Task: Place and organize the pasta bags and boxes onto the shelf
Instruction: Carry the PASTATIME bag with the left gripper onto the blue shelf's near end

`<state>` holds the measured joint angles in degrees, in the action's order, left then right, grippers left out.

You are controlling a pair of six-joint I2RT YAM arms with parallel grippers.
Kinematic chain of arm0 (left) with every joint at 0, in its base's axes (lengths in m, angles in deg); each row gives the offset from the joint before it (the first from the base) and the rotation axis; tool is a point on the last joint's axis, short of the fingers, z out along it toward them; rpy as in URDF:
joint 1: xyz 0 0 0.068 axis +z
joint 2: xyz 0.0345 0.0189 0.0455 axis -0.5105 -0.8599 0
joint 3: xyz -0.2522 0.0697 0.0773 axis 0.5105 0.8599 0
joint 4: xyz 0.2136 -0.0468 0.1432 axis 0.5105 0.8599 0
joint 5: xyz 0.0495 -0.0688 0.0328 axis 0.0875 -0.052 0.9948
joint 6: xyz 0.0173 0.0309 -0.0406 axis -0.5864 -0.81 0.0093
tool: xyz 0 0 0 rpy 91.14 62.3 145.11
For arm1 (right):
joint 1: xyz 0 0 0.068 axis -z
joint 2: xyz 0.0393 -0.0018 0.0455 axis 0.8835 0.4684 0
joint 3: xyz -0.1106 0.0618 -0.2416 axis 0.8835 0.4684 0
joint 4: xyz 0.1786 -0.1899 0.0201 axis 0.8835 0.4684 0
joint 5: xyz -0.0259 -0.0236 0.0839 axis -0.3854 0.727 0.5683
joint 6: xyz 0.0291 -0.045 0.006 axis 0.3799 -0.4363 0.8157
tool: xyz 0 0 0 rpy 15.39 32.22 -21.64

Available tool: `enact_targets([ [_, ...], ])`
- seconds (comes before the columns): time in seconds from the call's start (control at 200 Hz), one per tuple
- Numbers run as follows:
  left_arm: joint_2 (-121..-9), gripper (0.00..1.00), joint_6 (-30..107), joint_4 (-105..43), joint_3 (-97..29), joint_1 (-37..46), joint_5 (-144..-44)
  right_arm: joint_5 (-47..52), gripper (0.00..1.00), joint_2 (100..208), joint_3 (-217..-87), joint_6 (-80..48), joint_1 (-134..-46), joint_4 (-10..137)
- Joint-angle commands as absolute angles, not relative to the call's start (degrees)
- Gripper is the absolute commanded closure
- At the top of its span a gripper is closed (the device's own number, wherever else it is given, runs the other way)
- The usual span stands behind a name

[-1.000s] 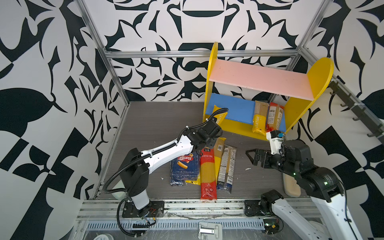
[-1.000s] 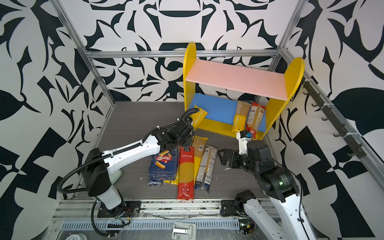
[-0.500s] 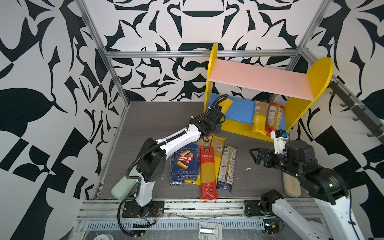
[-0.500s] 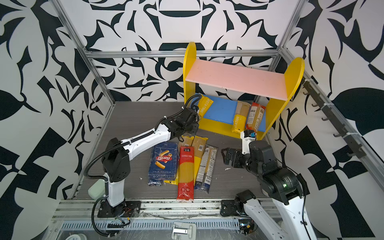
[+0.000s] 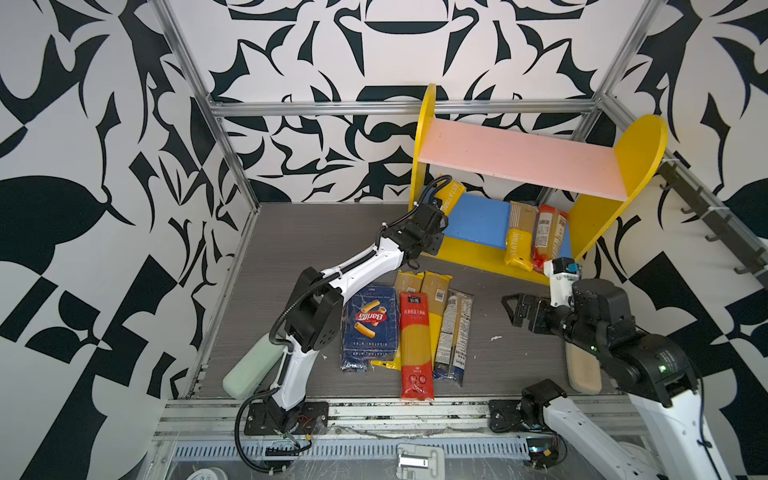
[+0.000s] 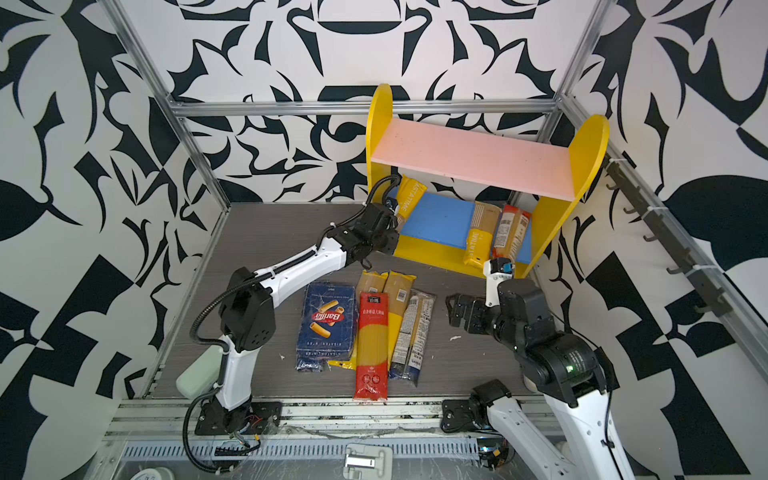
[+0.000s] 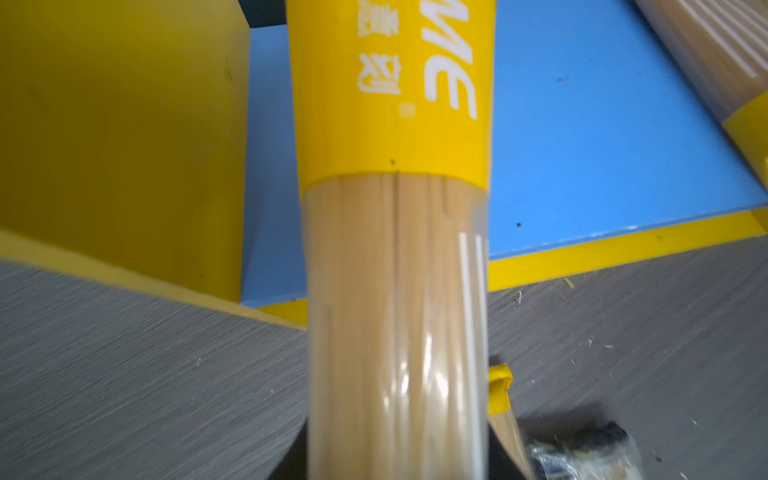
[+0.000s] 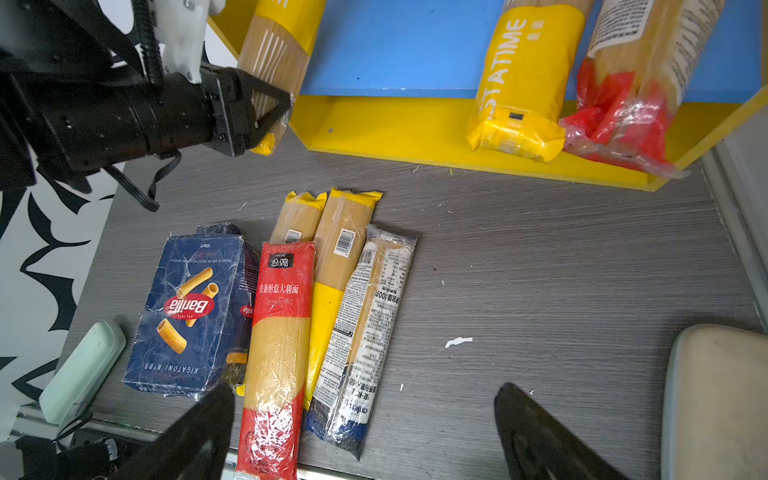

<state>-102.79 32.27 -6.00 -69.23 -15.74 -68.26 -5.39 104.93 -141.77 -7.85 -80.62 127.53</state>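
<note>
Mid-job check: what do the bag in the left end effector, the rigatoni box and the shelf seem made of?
Held bag: thin glossy clear plastic film; glare streaks, spaghetti strands visible through it.
Rigatoni box: likely cardboard under wrinkled clear wrap; whitish creases show.
Shelf: probably painted wood or board; flat matte colour, square-cut edges.

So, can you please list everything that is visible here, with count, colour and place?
shelf: one, yellow sides, pink and blue boards, back right of table
yellow-ended bags: four; one on blue board, two on table, one held at shelf's left end
red-ended bags: two; one on blue board, one on table
dark-ended bag: one, on table
Barilla boxes: two, dark blue, stacked on table, lower mostly hidden
pads: pale green one, beige one, by arm bases
left fingers: shut on one yellow-ended bag
right fingers: open, above table
</note>
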Motion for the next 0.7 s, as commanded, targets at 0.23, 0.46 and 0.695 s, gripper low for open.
enact_targets([
  [0.23,-104.6,1.0,31.8,-14.5,-78.2,-15.7,-68.2,-8.1,0.0,105.3,-143.8,-9.4,-80.9,127.2],
  [0.46,-106.5,1.0,31.7,-15.1,-80.1,-15.5,-67.2,-8.8,0.0,105.4,-144.1,-10.3,-80.9,127.4],
  [0.695,-108.3,0.72,31.4,-15.4,-82.4,-15.5,-66.6,-9.4,0.0,105.6,-145.3,-11.1,-80.9,128.1],
])
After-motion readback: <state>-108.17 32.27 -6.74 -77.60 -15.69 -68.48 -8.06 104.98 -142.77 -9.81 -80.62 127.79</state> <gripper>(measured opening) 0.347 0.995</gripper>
